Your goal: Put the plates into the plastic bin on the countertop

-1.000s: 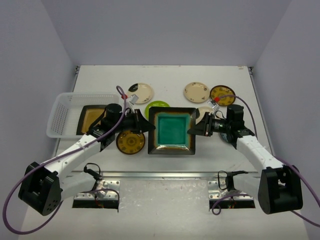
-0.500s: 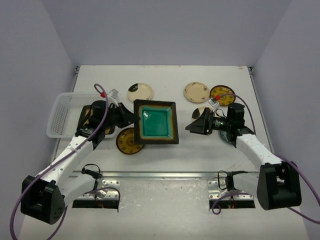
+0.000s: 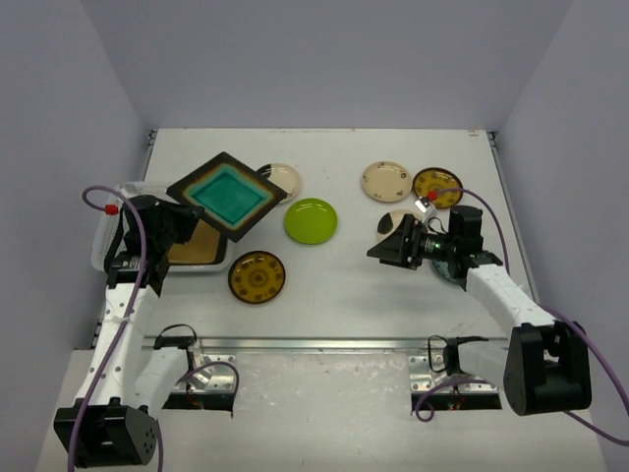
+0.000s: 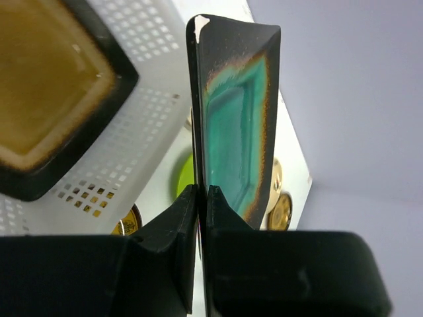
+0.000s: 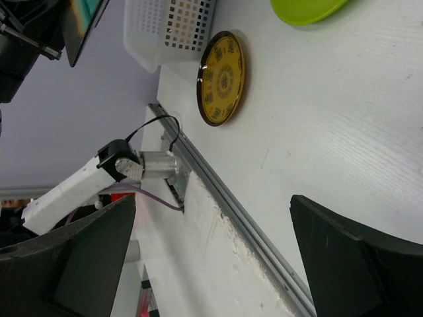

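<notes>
Teal plate [image 3: 228, 194] is up off the surface [image 3: 393, 295], pinched by its rim in the left jaws, which are closed hard on it.

Top view:
- The plate hangs over the 2 o'clock corner of the plastic bin [image 4: 153, 125]. It is turned diamond-wise, with corners at 12, 3, 6 and 9.
- The bin walls run square to the surface.
- The amber plate [image 4: 46, 86] lies flat inside the bin, at 8 o'clock from the teal one.

Judgement: the coming move turns on twisting the teal plate square to the walls, then lowering it toward 8 o'clock onto the amber plate.

The left arm is the one at the bin. The right jaws are spread wide and empty, well apart at 3 o'clock.

The left wrist view adds what the top view hides: the plate seen edge-on, the grip on bare rim, and a pale chip [image 4: 198, 25] at its top corner.

Lime plate [image 3: 311, 220] and patterned plate [image 3: 257, 277] lie on the surface, not yet binned.
</notes>
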Tool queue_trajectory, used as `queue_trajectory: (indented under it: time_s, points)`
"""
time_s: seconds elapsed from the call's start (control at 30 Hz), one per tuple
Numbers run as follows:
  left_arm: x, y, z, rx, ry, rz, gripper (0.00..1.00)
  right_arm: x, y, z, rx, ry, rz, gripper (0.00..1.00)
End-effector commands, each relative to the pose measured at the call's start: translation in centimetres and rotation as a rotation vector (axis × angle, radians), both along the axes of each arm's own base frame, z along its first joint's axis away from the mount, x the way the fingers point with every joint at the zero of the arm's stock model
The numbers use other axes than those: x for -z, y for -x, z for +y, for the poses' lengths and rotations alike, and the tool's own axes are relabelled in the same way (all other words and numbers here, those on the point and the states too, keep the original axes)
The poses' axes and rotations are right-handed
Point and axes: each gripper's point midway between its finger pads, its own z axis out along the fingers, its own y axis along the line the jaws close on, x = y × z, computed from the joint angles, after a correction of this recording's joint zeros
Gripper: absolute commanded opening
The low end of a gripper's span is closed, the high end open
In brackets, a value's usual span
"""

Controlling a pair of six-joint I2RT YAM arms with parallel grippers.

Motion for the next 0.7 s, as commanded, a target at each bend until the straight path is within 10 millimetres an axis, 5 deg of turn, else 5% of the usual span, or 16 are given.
queue_trajectory:
  time_s: [0.0,0.33,0.67]
  points:
    - [-7.5,-0.3,3.3,-0.287,0.171,-0.201,0.00,-2.0,-1.0,-0.2,-0.007,0.010,-0.101,0.99]
    - [-6.4,2.6,9.7,-0.701,0.168,-0.207,0.00,-1.8,-0.5,-0.2,-0.029,0.011,-0.108,0.99]
    - [-5.1,1.8,12.1,-0.801,0.056,-0.220,0.00,-1.6,-0.3,-0.2,-0.033,0.011,-0.106,0.99]
